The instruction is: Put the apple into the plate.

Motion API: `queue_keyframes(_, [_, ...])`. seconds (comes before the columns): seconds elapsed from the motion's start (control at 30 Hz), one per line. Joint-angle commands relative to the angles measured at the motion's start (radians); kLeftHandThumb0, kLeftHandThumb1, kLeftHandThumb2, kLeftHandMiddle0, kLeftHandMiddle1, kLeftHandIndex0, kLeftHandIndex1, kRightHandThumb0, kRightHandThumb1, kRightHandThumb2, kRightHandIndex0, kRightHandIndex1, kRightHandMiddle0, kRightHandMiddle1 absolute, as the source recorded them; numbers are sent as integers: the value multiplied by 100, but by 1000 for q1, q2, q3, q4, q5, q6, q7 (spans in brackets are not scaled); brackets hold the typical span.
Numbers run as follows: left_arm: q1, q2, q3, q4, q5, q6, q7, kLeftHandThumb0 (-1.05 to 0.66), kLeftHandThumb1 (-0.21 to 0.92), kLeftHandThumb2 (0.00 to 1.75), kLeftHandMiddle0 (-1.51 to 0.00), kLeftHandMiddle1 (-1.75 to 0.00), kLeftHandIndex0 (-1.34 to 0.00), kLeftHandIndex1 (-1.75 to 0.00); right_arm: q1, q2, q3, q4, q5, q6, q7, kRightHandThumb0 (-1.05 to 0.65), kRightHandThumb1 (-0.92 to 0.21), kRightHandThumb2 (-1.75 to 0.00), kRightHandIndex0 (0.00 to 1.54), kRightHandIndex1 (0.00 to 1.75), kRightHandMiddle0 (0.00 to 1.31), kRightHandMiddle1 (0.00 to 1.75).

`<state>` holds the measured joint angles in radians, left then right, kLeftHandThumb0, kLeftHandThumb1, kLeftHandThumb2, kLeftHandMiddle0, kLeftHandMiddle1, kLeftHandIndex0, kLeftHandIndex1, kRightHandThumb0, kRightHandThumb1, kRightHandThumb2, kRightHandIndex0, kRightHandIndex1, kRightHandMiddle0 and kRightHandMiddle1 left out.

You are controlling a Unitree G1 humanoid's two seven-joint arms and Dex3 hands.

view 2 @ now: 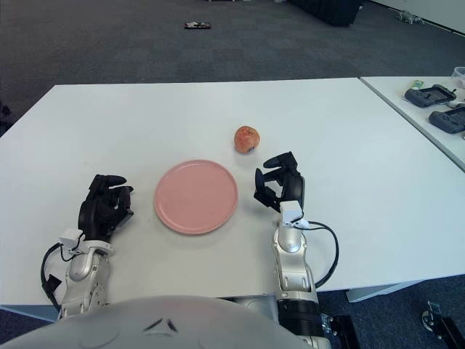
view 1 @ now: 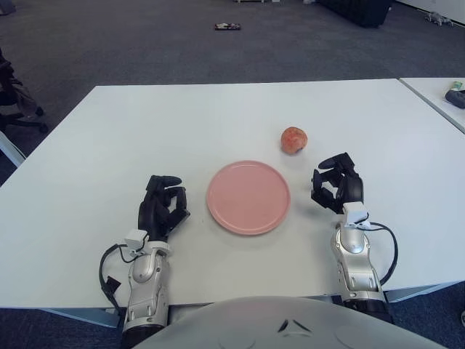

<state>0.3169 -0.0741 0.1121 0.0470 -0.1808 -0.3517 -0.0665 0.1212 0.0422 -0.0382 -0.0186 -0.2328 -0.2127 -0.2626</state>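
Note:
A reddish-yellow apple [view 1: 293, 139] sits on the white table [view 1: 182, 123], just beyond the upper right of an empty pink plate [view 1: 248, 197]. My right hand [view 1: 336, 183] is to the right of the plate and a little nearer than the apple, fingers spread and holding nothing. My left hand [view 1: 163, 204] shows left of the plate, fingers loosely curled and empty. Neither hand touches the apple or the plate.
A second white table [view 2: 414, 109] stands at the right with dark controllers [view 2: 434, 95] on it. Grey carpet lies beyond the table, with a small dark object [view 1: 227, 27] on it far back. A chair base [view 1: 18, 102] shows at the left edge.

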Motion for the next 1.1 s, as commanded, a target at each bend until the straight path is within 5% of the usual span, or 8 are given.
queue_keyframes(0.0, [1, -6, -5, 24, -5, 30, -1, -39, 63, 92, -99, -175, -37, -175, -72, -26, -2, -24, -43, 43, -10, -38, -67, -87, 64, 140, 34, 175])
queue_keyframes(0.23, [1, -4, -7, 24, 7, 28, 3, -39, 63, 93, -99, -175, -38, -175, -159, -83, 35, -19, -148, 69, -9, -35, -87, -59, 57, 136, 22, 175])
queue_keyframes(0.3, [1, -3, -7, 25, 11, 28, 4, -39, 63, 93, -99, -175, -38, -175, -194, -126, 59, 9, -199, 91, 11, -35, -90, -56, 44, 135, 20, 175])
queue_keyframes(0.43, [0, -5, -6, 29, 3, 24, -2, -39, 64, 92, -99, -175, -37, -175, -285, -225, 113, 72, -317, 176, 81, -54, -73, -82, 9, 87, 4, 113])
queue_keyframes(0.73, [4, -1, -17, 21, 35, 11, 8, -39, 65, 90, -99, -175, -36, -175, -439, -280, 197, 147, -408, 386, 227, -79, -66, -74, 0, 11, 0, 20])
queue_keyframes(0.93, [5, -3, -13, 23, 44, 22, 16, -39, 64, 91, -100, -175, -37, -175, -564, -260, 224, 337, -381, 410, 228, -89, -60, -65, 0, 1, 0, 2])
queue_keyframes(1.07, [5, -6, -12, 26, 31, 18, 10, -39, 63, 92, -101, -175, -37, -175, -648, -245, 224, 500, -348, 385, 199, -76, -39, -77, 0, 0, 0, 0])
